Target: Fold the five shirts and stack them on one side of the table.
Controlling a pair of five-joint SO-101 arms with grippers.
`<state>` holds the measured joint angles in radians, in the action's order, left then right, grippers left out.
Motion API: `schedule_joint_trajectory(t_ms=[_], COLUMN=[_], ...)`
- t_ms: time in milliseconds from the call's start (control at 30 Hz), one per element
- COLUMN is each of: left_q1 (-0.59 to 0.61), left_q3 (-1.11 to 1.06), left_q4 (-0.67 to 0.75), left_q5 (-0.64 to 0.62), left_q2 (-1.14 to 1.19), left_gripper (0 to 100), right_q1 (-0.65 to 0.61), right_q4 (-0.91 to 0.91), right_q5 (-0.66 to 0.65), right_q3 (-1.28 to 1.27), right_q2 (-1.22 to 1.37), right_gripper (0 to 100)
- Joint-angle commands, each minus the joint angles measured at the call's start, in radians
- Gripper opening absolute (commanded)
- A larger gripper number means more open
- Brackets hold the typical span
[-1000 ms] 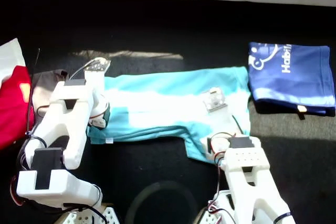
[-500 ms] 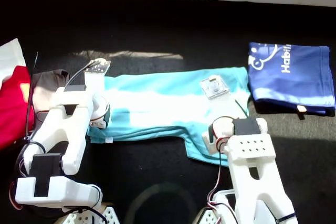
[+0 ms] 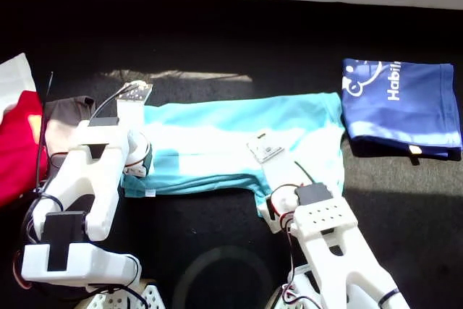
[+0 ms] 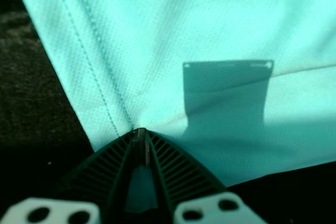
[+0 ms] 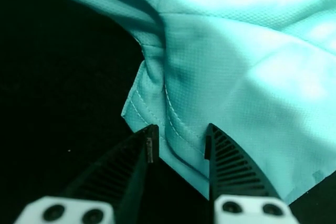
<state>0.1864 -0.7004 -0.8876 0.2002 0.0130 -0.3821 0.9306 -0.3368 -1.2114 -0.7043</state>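
The left end effector is closed. Its two ribbed jaws meet at the tips and pinch a stitched edge of the turquoise shirt. The fabric fans out flat from the pinch point, with dark table showing beside the hem.

The right end effector is open. Its jaws stand apart on either side of a rumpled, double-stitched corner of the same shirt. One jaw is over bare table and the other is over fabric. The pictures do not show whether either jaw touches the cloth.

In the high view, the left arm lies along the left end of the turquoise shirt, with its wrist at the shirt's left edge. The right arm comes in from the near edge of the table, with its wrist over the flap that hangs from the shirt's near right corner.

The turquoise shirt is spread lengthwise across the middle of the table, partly folded into a long band, with a bright strip of sunlight along it.

A folded blue shirt lies just beside its right end. On the left side of the table, a grey-brown garment, a red shirt and a white garment lie bunched together, near the left arm.
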Motion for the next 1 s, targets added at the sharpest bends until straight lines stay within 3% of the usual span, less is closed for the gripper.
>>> schedule_joint_trajectory(t_ms=[0,267,567,767,967], left_q1=[0.025,0.025,0.025,0.025,0.025], left_q3=[0.001,0.001,0.001,0.001,0.001], left_q4=[0.037,0.037,0.037,0.037,0.037], left_q5=[0.008,0.008,0.008,0.008,0.008], left_q2=[0.004,0.004,0.004,0.004,0.004], left_gripper=[1,1,1,1,1], right_q1=[0.015,0.157,0.203,0.108,-0.021], right_q4=[-0.048,-0.139,0.018,0.166,0.177], right_q5=[-0.008,-0.009,-0.009,-0.011,-0.011], right_q3=[-0.021,-0.022,0.17,0.237,0.206], right_q2=[-0.016,-0.024,-0.027,-0.027,-0.019], right_gripper=[15.1,0.5,0.7,0.7,0.7])
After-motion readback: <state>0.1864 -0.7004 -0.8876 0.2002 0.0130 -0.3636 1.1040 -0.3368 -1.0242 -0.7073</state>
